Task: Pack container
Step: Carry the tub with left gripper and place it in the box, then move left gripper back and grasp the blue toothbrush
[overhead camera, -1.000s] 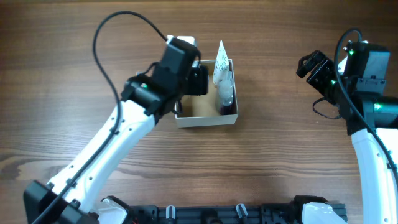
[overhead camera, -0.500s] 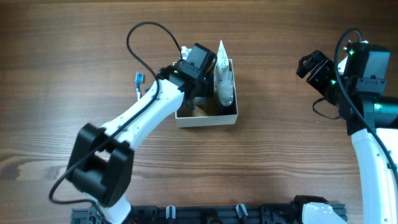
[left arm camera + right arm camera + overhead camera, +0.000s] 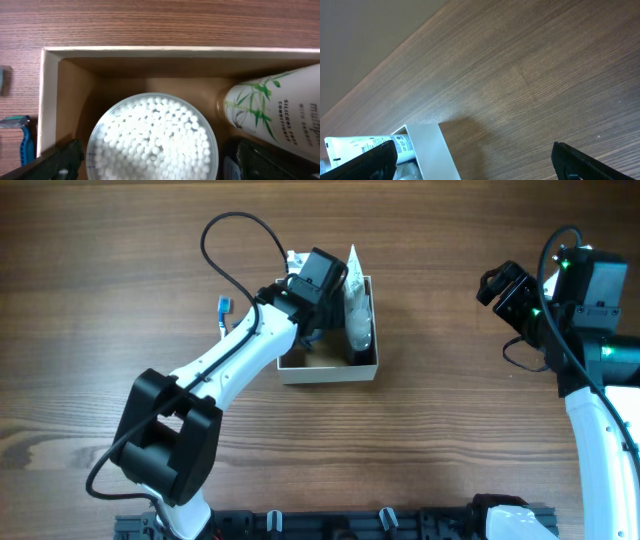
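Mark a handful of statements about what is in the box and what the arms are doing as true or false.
1. The round tub of cotton swabs sits inside the container. True.
2. The blue razor is packed in the container. False: it lies on the table, outside the container's wall.
3. A tube with a bamboo print lies in the container beside the swab tub. True.
4. The right gripper is holding the tube. False: it is open and empty, off to the side of the container.
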Robot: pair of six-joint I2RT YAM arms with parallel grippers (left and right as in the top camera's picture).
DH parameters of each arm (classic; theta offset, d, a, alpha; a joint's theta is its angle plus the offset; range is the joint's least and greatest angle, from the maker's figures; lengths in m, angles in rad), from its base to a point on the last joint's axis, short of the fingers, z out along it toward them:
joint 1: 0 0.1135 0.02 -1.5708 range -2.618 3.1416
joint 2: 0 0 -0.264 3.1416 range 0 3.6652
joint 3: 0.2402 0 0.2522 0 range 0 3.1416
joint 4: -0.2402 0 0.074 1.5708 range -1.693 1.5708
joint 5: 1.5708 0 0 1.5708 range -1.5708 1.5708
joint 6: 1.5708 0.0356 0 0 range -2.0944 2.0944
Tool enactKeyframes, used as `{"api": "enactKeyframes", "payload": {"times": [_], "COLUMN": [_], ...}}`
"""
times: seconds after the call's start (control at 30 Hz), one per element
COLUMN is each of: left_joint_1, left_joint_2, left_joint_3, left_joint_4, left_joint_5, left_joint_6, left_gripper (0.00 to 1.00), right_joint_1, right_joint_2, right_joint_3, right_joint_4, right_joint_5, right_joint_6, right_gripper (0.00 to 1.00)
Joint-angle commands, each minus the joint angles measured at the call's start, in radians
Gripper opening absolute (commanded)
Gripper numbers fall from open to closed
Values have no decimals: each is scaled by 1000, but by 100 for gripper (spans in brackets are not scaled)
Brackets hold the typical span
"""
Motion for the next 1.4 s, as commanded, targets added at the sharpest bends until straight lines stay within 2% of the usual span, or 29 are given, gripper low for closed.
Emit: {"api": "enactKeyframes", "payload": {"times": [0.0,0.27,0.4,0.5,0.57,0.73,0.93,1.07,1.17,1.37], "left_joint_1": [15,40,153,301,386,499,504,507,510,512], "left_joint_2": [-31,-186,-254,-255,-235,-158,-32,80,138,227], "left_joint_3": [27,187,187,187,187,186,185,185,185,181], "left_joint_4": [-20,-240,-307,-362,-388,-436,-472,-520,-521,-517], "left_joint_5": [10,53,50,89,170,292,319,319,320,312], "left_joint_6": [-6,-6,-6,18,78,147,231,231,239,284], "left_gripper": [99,100,100,100,100,100,99,87,85,74], "right_joint_1": [-2,-2,-2,-2,-2,-2,-2,-2,-2,-2], "right_joint_2": [5,5,5,5,5,5,5,5,5,5], "right_joint_3": [17,17,17,17,17,17,17,17,17,17], "right_joint_4": [2,3,3,3,2,3,3,3,3,3], "right_joint_5": [-12,-12,-12,-12,-12,-12,-12,-12,-12,-12], "right_joint_6": [14,14,14,14,14,14,14,14,14,14], "right_gripper": [100,100,100,100,100,100,100,100,100,100]}}
